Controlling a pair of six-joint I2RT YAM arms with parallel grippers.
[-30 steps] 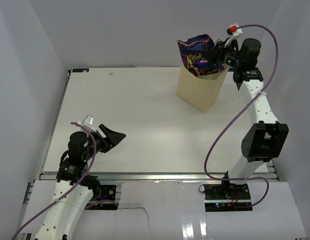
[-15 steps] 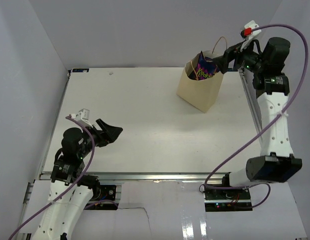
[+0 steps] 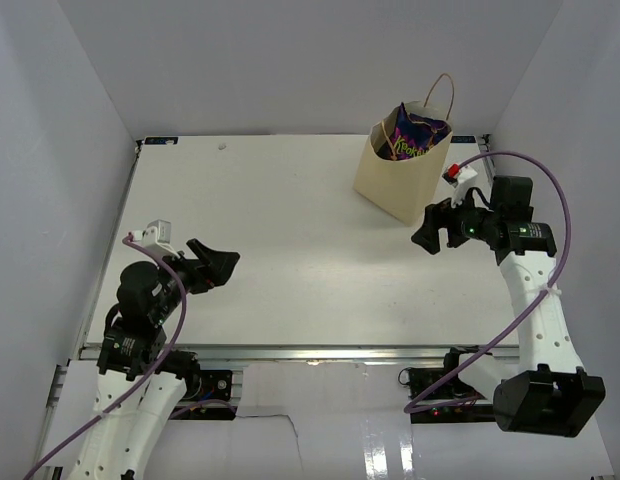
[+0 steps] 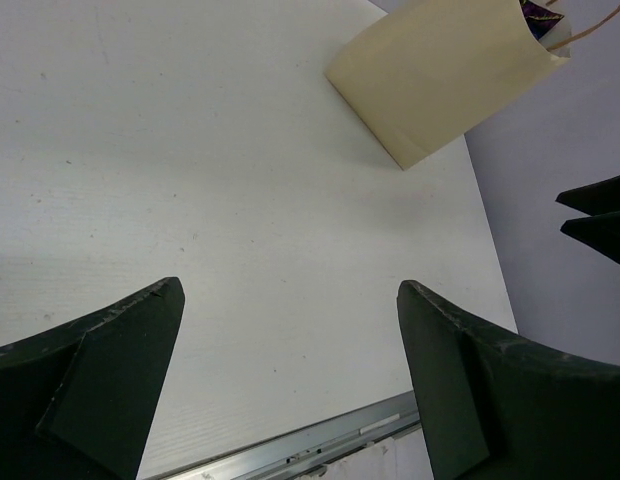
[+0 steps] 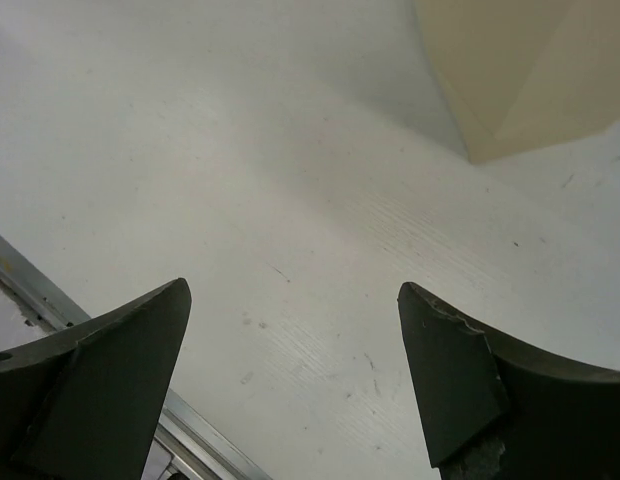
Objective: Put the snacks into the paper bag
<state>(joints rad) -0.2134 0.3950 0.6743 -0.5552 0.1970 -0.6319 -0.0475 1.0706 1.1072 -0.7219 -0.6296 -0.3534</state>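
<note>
Top external view: the paper bag [image 3: 395,185] is seen standing upright on the far right part of the white surface [image 3: 270,210]. Its mouth is open at the top. A thin loop handle [image 3: 446,92] is seen sticking up from its far side. Snacks are seen inside the bag. A purple packet [image 3: 420,133] with bright letters is seen just under the rim. The other packets in there cannot be told apart.

The right gripper [image 3: 422,228] is held just beside the bag, on its near right side. Whether the bag is touched cannot be told from above. Its fingers [image 5: 100,385] are spread wide apart. In the right wrist view only bare white surface is seen between them. The bottom corner of the bag is seen at the top right of that view, and a metal rail [image 5: 195,445] is seen at the bottom.

The left gripper [image 3: 218,262] is held well apart from the bag, over the near left part of the surface. It is pointed toward the middle of the surface. Its fingers are also spread wide, and in the left wrist view white surface and, at the bottom, a metal rail are seen between them. In that view the bag is seen far off at the top, and the dark tips of the right gripper are seen at the right edge.
</note>
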